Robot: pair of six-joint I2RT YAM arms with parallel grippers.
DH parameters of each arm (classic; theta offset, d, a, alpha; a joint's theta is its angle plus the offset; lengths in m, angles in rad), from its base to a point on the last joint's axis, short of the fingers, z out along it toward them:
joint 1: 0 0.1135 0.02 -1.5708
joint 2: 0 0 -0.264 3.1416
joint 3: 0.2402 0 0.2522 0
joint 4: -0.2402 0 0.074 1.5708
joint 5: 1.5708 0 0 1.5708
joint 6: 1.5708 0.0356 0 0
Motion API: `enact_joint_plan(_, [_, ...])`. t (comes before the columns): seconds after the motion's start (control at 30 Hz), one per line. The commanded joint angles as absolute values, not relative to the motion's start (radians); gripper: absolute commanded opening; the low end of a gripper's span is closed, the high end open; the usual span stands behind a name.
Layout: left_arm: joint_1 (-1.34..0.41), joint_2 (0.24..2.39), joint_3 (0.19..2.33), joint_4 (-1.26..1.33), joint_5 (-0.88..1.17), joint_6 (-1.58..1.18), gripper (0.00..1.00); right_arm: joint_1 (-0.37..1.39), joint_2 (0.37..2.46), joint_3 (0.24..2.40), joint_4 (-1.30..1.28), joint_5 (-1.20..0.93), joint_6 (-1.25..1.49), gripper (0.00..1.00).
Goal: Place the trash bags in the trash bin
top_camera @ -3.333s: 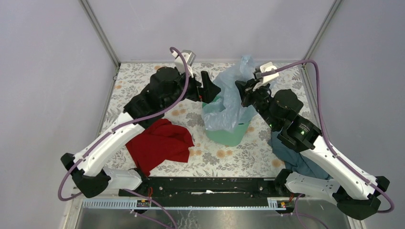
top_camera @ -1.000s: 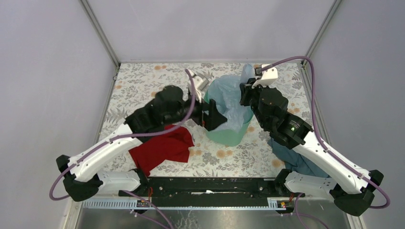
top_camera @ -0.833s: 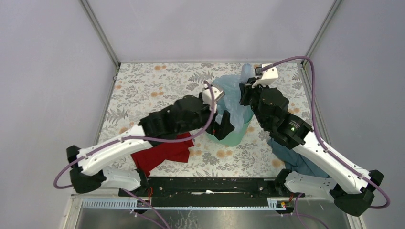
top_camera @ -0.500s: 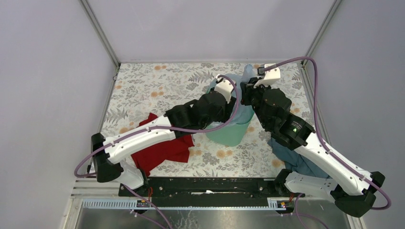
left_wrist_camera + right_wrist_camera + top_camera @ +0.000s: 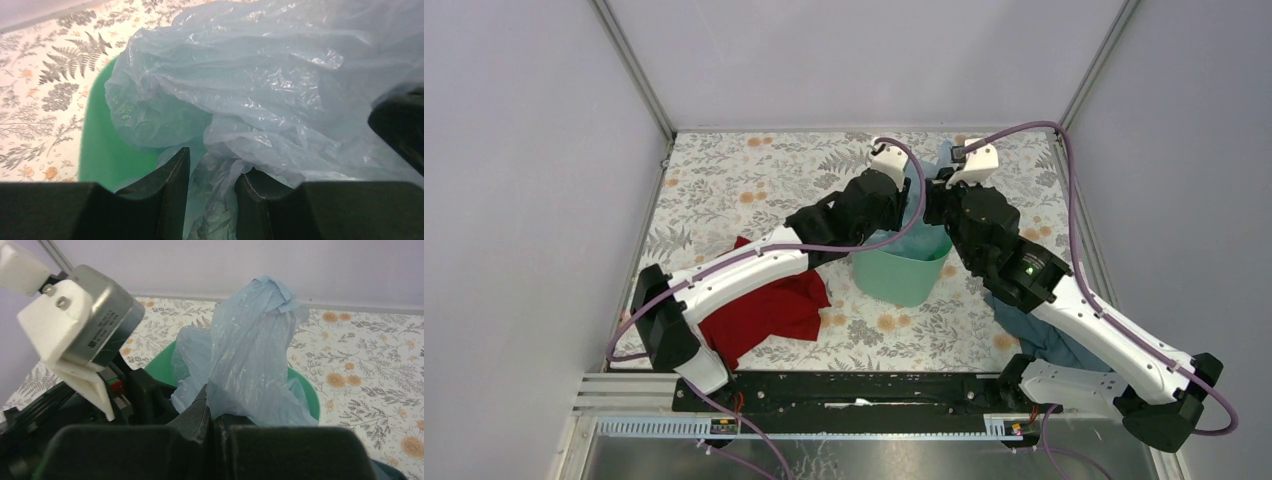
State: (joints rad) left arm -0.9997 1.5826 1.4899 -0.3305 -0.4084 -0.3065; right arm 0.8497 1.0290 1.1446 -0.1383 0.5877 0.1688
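The mint-green trash bin stands upright mid-table, its inner wall and rim showing in the wrist views. A pale blue translucent trash bag is bunched in the bin's mouth, with a peak rising above the rim. My left gripper reaches down over the bin's mouth. Its jaws stand narrowly open, with loose film of the bag between the fingers. My right gripper, at the bin's far right rim, is shut on a fold of the bag.
A red cloth lies left of the bin, partly under my left arm. A dark teal cloth lies to the right, under my right arm. My left wrist's camera block sits close beside my right gripper. Cage walls enclose the floral table.
My left arm swung from the bin's left side over its mouth. Its jaws narrowed from wide open around bag film. The bag sits lower in the bin. My right gripper kept its hold.
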Motion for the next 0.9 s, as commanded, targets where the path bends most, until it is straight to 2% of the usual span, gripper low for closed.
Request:
enact_joint_plan(0.0, [-0.983, 1.601, 1.459, -0.211, -0.317, -0.320, 0.37, 0.846, 1.044, 1.141, -0.091, 0.629, 0.160, 0.00])
enact_joint_plan(0.1, [-0.983, 1.572, 1.419, -0.207, -0.274, -0.344, 0.37, 0.847, 1.048, 1.135, -0.098, 0.635, 0.160, 0.00])
enact_joint_plan(0.17, [-0.982, 1.523, 1.379, -0.206, -0.257, -0.359, 0.41, 0.846, 1.048, 1.126, -0.097, 0.636, 0.160, 0.00])
enact_joint_plan(0.3, [-0.980, 1.421, 1.332, -0.240, -0.237, -0.384, 0.72, 0.847, 1.051, 1.112, -0.097, 0.644, 0.155, 0.00])
enact_joint_plan(0.5, [-0.976, 1.301, 1.318, -0.319, -0.225, -0.382, 0.97, 0.846, 1.044, 1.102, -0.107, 0.627, 0.162, 0.00])
enact_joint_plan(0.7, [-0.934, 1.204, 1.346, -0.436, -0.293, -0.383, 0.99, 0.847, 1.065, 1.127, -0.137, 0.537, 0.176, 0.00])
enact_joint_plan(0.87, [-0.889, 1.147, 1.330, -0.370, -0.074, -0.361, 0.99, 0.845, 1.106, 1.216, -0.201, 0.361, 0.254, 0.02])
